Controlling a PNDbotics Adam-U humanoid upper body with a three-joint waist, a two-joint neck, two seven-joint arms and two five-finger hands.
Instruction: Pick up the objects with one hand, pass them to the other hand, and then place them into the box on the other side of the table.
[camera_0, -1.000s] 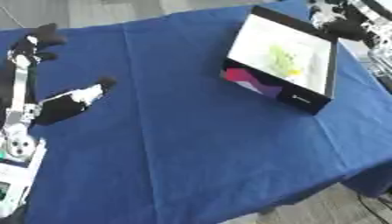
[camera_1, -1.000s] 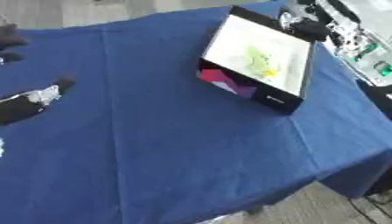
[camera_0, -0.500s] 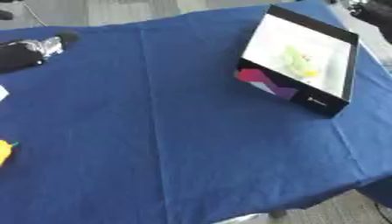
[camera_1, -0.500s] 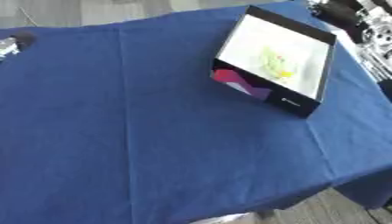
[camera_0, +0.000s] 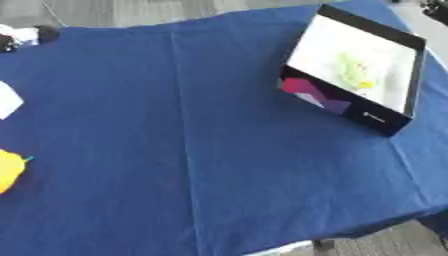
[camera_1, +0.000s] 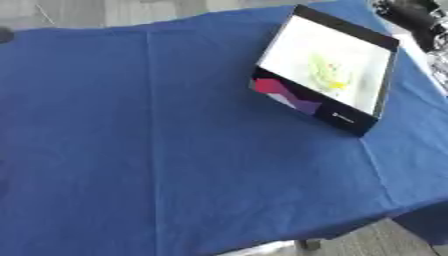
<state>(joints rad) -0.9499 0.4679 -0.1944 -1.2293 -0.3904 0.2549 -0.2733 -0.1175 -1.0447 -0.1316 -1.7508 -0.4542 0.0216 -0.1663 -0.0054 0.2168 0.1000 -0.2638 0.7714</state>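
A table draped in a blue cloth (camera_0: 219, 150) fills both views. Near its far right corner a black box (camera_0: 389, 117) is seen, set askew to the table's edges, with a white inside and a magenta and purple patch on its near outer wall. Inside the box, on the white floor, something yellow-green (camera_0: 354, 70) lies (its shape cannot be made out).

At the table's left edge, toward the near side, a yellow object (camera_0: 9, 170) is cut off by the left eye view's border. Farther back along the same edge a white piece (camera_0: 7, 99) rests on the cloth.

At the far left corner the left hand (camera_0: 22, 36) shows only as a dark and pale blur; whether its fingers are apart or together cannot be told. By the far right corner the right hand (camera_1: 411, 12) appears as a dark shape beyond the box, not touching it, and the state of its fingers cannot be told either.
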